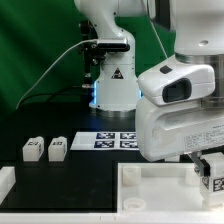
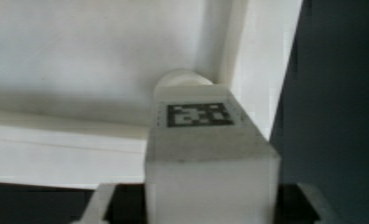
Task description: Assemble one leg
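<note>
My gripper [image 1: 211, 168] is shut on a leg [image 1: 213, 176], a small white block with a black-and-white tag, at the exterior view's right. It holds the leg over the right end of the large white tray-like piece [image 1: 150, 186]. In the wrist view the leg [image 2: 207, 150] stands between the jaws of my gripper [image 2: 207, 205], its tag facing the camera. The leg's rounded end is near a corner of the white tray-like piece [image 2: 74, 110]. Two more legs [image 1: 32, 149] [image 1: 57, 149] lie side by side on the black table at the exterior view's left.
The marker board [image 1: 115, 140] lies in front of the robot base [image 1: 112, 85]. A white block [image 1: 5, 181] sits at the exterior view's left edge. A black cable runs from the base to the left. A green backdrop stands behind.
</note>
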`<move>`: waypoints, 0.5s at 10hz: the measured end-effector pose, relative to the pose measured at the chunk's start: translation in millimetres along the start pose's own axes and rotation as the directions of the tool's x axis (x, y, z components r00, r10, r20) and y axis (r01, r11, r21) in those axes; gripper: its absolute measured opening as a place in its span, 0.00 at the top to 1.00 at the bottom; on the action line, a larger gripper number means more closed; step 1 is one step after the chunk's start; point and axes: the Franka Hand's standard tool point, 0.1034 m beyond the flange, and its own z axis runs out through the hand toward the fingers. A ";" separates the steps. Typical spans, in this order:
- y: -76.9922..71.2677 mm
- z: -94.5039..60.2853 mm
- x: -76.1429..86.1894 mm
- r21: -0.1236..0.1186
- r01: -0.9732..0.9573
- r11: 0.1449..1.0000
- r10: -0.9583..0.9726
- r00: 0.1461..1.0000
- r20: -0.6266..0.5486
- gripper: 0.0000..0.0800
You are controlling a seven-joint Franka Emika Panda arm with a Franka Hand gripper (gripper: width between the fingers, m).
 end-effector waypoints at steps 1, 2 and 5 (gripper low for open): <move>0.3 0.0 0.0 0.000 -0.022 1.000 0.022 1.000 0.000 0.63; 0.5 0.3 1.4 -0.002 -0.059 0.998 0.059 0.998 -0.028 0.63; 6.2 0.4 -7.5 0.087 -0.572 0.816 0.578 0.802 -0.151 0.63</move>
